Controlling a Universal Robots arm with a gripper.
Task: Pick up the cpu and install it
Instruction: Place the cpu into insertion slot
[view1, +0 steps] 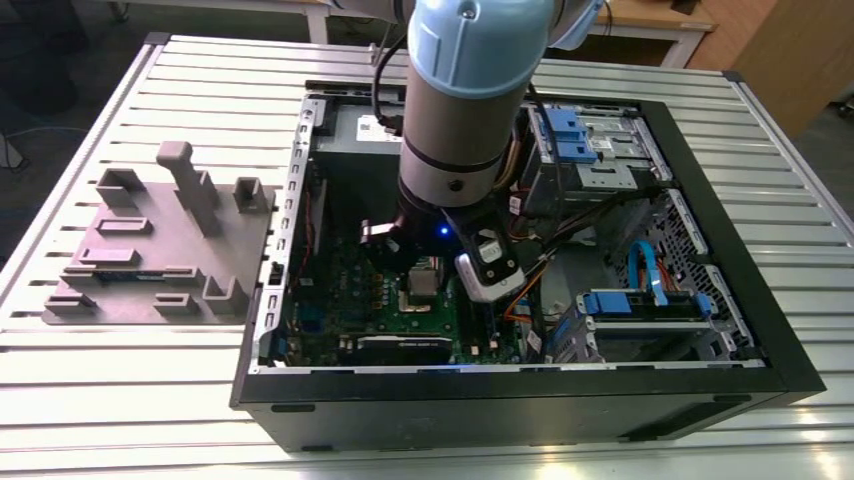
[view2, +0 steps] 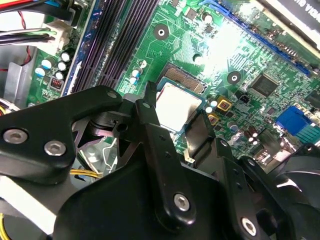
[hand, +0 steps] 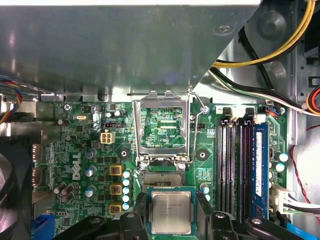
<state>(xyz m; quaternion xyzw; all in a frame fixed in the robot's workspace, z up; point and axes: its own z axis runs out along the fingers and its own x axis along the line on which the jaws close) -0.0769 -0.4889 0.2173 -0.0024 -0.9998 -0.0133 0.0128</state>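
**CPU Held at the Open Socket**

1. Claw. In the first wrist view, the black fingers (hand: 141, 207) of the claw (hand: 171, 200) lay nearest the camera, one on each side of the cpu (hand: 171, 212). The claw was closed down to the chip's width and gripped it by two opposite edges. The second wrist view showed the same grip, with the claw (view2: 175, 112) clamped on the cpu (view2: 175, 105).

2. CPU position. The cpu was held flat, metal lid up, just beside and partly over the socket (hand: 159, 177). Part of the socket's contact field (view2: 187, 79) was uncovered beyond the chip's far edge. Whether the chip touched the socket could not be told.

3. Socket hardware. The load plate (hand: 136, 127) was swung open and stood clear of the socket.

4. Markings. The cpu lid carried several lines of fine print, and the green motherboard (hand: 75, 150) bore white lettering beside the socket.

5. Surroundings. Black memory slots (hand: 232, 165) ran alongside the socket, with a blue-edged module (hand: 258, 160) in the outermost one. A grey metal housing (hand: 125, 45) stood beyond the load plate, and a yellow cable (hand: 280, 45) curved past it.

6. Overall layout. In the exterior view, the arm (view1: 467, 100) reached down into the open computer case (view1: 534, 400), which lay on its side on the slatted tabletop (view1: 134, 400). A grey fixture block (view1: 147, 250) sat beside the case on the exterior view's left.
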